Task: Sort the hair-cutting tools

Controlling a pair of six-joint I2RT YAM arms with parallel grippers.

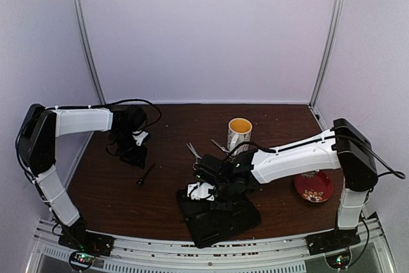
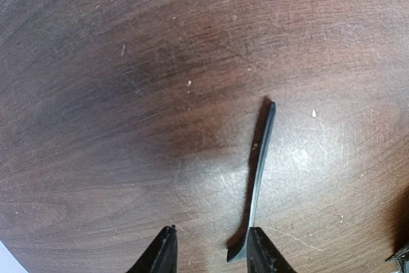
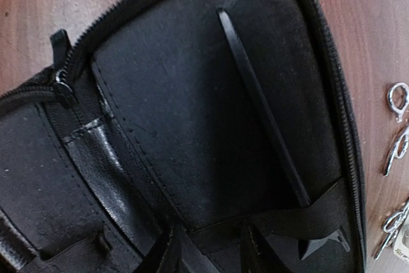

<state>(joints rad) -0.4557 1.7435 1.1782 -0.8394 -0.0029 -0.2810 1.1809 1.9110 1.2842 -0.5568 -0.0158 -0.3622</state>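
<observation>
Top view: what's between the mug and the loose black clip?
Silver scissors lie on the table between mug and clip, shown in the top view.

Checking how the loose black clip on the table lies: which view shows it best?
The left wrist view: the clip shows large, flat on the table. The top view shows only a small dark sliver; the right wrist view misses it.

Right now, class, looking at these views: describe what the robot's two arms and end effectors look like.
The left arm and right arm have smooth white shells between bulky black joint housings. Thin black cables loop along them. The left end effector and right end effector each have two slim black tapered fingers. No markings are legible.
</observation>
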